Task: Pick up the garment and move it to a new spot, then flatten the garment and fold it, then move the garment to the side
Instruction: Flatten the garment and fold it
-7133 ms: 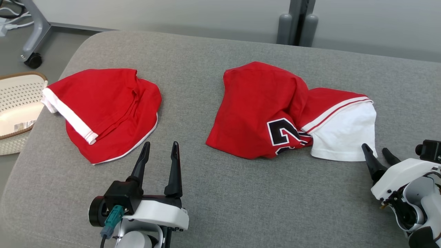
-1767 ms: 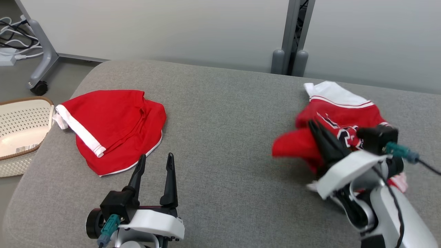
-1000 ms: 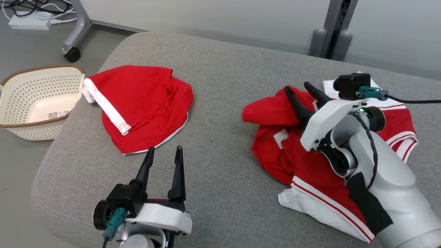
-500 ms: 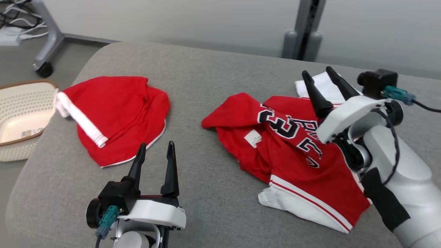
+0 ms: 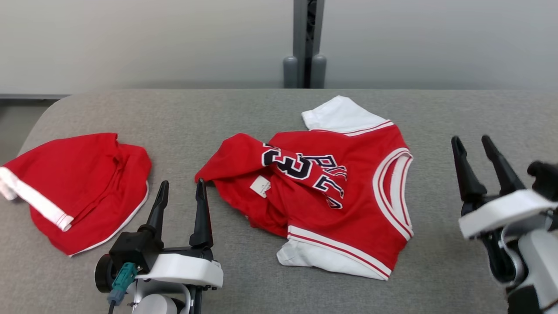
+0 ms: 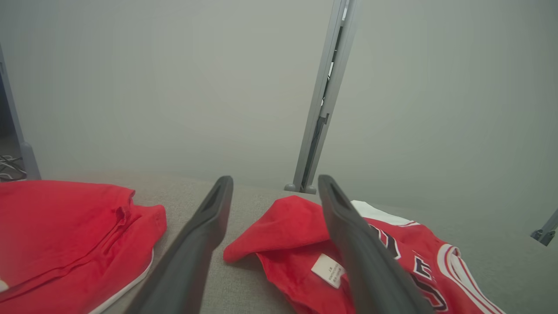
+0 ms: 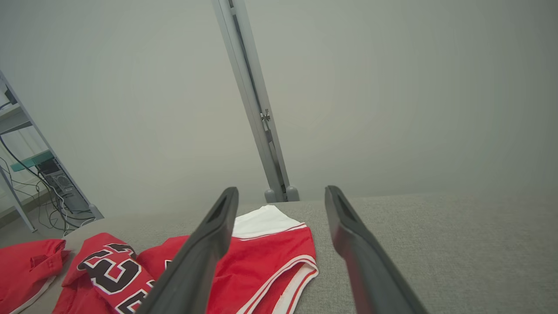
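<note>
Head view is showing the wide grey upholstered cushion (image 5: 261, 113), with the crumpled red-and-white numbered jersey (image 5: 348, 205) lying between the left gripper (image 5: 182, 184) and right gripper (image 5: 471, 139) — both spread open, holding nothing. Relocating is looking done; flattening, folding and moving aside are remaining.

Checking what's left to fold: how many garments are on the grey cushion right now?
2. The numbered red jersey lies crumpled at the middle of the grey cushion; a plain red garment with white trim lies near its left edge. Another could hide beneath the folds.
</note>
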